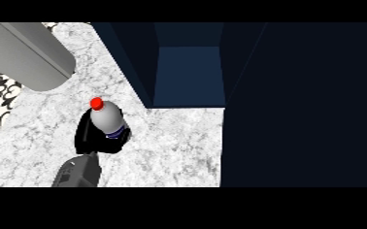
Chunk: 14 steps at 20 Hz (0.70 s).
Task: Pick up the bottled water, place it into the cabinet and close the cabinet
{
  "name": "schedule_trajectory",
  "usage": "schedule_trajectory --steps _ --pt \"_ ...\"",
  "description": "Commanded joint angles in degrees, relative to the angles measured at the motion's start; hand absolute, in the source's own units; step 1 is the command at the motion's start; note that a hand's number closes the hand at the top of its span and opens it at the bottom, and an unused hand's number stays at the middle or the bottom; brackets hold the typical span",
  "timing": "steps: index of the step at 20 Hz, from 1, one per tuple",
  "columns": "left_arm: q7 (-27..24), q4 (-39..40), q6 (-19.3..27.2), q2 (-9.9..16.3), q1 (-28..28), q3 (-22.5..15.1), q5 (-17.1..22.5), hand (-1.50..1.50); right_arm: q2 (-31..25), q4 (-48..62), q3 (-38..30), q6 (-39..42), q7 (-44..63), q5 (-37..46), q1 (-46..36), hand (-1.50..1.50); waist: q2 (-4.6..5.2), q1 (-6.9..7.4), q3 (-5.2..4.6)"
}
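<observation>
You had the bottled water (108,118) in one hand (100,138), whose black fingers were curled round its lower body; the white body and red cap stood clear above the hand. That hand came in on a grey forearm from the lower left of the view, which would suggest the left hand, though with only one arm showing I could not be certain. The other hand did not show at all.

Take the cabinet (188,70) as the landmark. The bottle sat to the left of its open compartment and nearer to you, over the marble counter (172,145), apart from the cabinet's left wall. Whether it was lifted or resting on the counter could not be told from this steep angle. The cabinet door (294,106) stood as a dark panel on the compartment's right side, swung open toward you. A grey cylinder (32,56) lay on the counter farther left of the cabinet than the bottle.

The risks from there, as I judged them: the bottle had to pass the left wall's front edge, and a straight sweep rightward could have clipped it and tilted the bottle in the fingers. The low hold left the top free to tip. Closing the door with the arm inside would have trapped it.
</observation>
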Motion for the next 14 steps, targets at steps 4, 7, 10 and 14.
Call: schedule_trajectory --steps 4,7,10,14 --pt "9.91 -10.92 12.26 -1.95 -2.14 -11.89 4.75 1.50 -1.30 -6.71 -1.70 -4.07 4.38 -4.07 -2.61 -1.50 0.22 0.29 0.00" --pt "12.00 -15.07 18.68 -1.98 -3.24 -15.45 4.00 1.50 0.80 -10.38 -0.26 -2.53 3.67 -4.90 2.27 -1.50 0.03 -0.47 -0.02" --pt "11.94 -15.92 24.06 -1.99 -3.80 -20.20 5.81 1.50 -3.67 -10.43 -5.08 -1.41 4.29 -10.18 3.51 -1.50 0.07 -0.76 -0.06" --pt "10.89 -13.24 33.14 -1.98 -9.15 -26.81 7.69 1.50 -2.57 -7.86 -1.76 -3.77 4.66 -6.98 -1.54 -1.50 0.39 -0.80 -0.06"
